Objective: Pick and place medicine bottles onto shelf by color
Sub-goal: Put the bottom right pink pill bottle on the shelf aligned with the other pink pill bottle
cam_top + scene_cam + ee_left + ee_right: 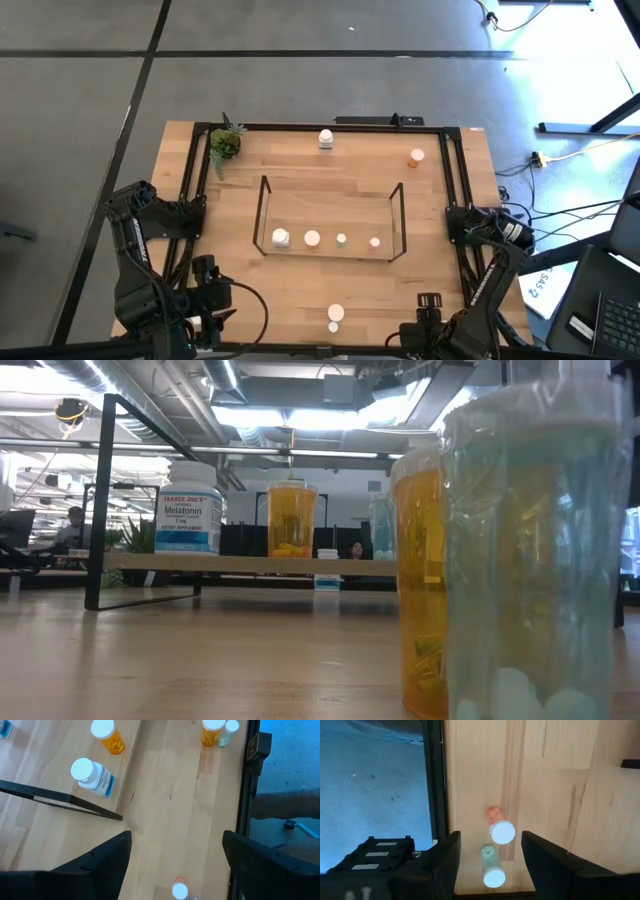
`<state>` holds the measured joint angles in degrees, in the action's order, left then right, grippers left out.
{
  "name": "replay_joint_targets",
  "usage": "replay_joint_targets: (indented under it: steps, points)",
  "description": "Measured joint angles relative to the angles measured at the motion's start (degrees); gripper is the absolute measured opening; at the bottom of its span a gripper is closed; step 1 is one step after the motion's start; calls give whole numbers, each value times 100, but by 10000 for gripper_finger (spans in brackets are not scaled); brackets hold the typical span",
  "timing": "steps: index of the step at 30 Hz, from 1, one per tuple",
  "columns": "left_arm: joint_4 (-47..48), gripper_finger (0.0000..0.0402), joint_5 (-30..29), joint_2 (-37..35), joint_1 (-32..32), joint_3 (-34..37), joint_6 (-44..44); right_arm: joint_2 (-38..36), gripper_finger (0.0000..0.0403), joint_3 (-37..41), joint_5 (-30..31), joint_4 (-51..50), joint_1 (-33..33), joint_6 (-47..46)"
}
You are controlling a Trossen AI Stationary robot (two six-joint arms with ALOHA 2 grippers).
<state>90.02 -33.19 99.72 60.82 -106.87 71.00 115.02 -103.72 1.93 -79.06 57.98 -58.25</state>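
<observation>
Both grippers are waiting spread and empty: left gripper (pixel 208 318) at seven o'clock, right gripper (pixel 428 312) at five. Two bottles (pixel 335 318), probably orange and teal, are standing at six; approaching squarely over one cap is helping avoid tipping its neighbour before the shelf (pixel 330 252).

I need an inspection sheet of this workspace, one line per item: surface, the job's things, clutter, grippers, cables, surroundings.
Surface: light wood table, black frame at its edges.
Job's things: shelf mid-table with four bottles in a row; a white bottle and an orange bottle at the far edge; six bottles at the near edge.
Clutter: small potted plant in the far left corner.
Grippers: left gripper open, empty, near edge; right gripper open, empty, near edge.
Cables: yellow cable on the floor, right.
Surroundings: grey floor; a person seated in the background.
</observation>
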Motion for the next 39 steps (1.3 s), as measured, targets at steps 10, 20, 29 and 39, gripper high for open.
replay_joint_targets:
  steps: [10, 20, 29, 39]
  points:
    - [-2, 306, 0, 0, 0, 0, -227, 168, 212, 2, -2, -101, 15, -296]
    - [-4, 306, -2, 0, 0, 0, -225, 200, 212, 2, -4, -268, 17, -309]
    - [-4, 306, -536, 0, -75, 0, -419, 210, 212, 319, -134, -215, 31, -486]
    - [-4, 306, -542, 0, -162, 0, -561, 217, 212, 1021, -770, 335, 31, -448]
